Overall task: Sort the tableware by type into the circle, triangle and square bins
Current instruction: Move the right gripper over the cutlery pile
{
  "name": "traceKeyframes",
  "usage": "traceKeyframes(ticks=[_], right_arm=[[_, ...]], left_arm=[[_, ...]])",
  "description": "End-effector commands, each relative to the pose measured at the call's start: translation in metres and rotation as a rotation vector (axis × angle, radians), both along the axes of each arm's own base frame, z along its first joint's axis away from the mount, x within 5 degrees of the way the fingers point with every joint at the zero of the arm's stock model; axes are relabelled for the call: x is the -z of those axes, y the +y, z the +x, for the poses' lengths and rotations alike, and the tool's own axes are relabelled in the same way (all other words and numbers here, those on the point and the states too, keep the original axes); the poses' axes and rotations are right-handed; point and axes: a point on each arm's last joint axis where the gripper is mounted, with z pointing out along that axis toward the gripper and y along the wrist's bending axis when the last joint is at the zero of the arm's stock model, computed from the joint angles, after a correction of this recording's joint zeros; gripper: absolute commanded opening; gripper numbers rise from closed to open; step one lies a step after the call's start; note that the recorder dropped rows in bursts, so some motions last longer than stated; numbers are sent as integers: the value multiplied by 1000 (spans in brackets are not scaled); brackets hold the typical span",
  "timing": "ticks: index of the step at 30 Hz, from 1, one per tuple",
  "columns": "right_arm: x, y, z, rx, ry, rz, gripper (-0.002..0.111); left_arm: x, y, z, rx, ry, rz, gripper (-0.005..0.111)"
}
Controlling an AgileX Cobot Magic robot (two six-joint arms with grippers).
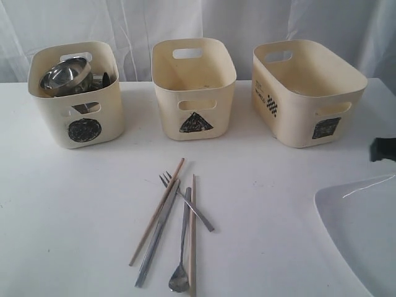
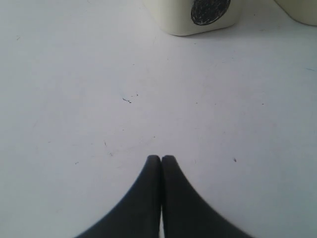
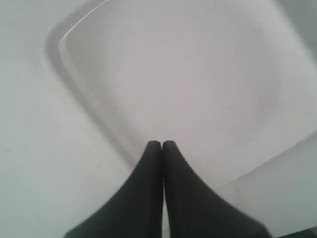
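Note:
The circle bin (image 1: 49, 117) at the back left holds a steel bowl (image 1: 64, 75) and more steel ware. The triangle bin (image 1: 167, 111) and the square bin (image 1: 297, 117) show nothing inside. On the table in front lie a fork (image 1: 185, 203), a knife (image 1: 158, 234), a spoon (image 1: 181, 260) and two chopsticks (image 1: 156, 212). The white square plate (image 1: 362, 229) lies at the front right. My right gripper (image 3: 161, 144) is shut and empty above the plate (image 3: 188, 74). Shut and empty too, my left gripper (image 2: 161, 157) hovers over bare table near the circle bin (image 2: 173, 22).
The white table (image 1: 74, 216) runs back to a white curtain (image 1: 124, 25). A black part of the right arm (image 1: 383, 150) shows at the exterior view's right edge. The three bins stand in a row with gaps between them.

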Motion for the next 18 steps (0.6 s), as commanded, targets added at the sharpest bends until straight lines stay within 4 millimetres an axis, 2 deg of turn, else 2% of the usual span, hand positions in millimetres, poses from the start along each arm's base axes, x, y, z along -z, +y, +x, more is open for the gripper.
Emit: traceKeyframes(ticks=[1, 4, 8, 10, 13, 15, 18], right_arm=[[-17, 59, 6, -245, -138, 582, 0], [-40, 104, 13, -395, -339, 871, 0], [-53, 150, 19, -654, -526, 1026, 0], [-44, 168, 23, -811, -558, 962, 0], [-17, 176, 30, -999, -569, 807, 0], [1, 177, 31, -1023, -493, 795, 0], [17, 179, 36, -996, -433, 807, 0]], left_arm=[[1, 0, 0, -3, 7, -15, 0], [1, 0, 0, -3, 7, -15, 0], [1, 0, 0, -3, 7, -15, 0], [1, 0, 0, -3, 7, -15, 0], [1, 0, 0, -3, 7, -15, 0], [1, 0, 0, -3, 7, -15, 0], [1, 0, 0, -3, 7, -15, 0]])
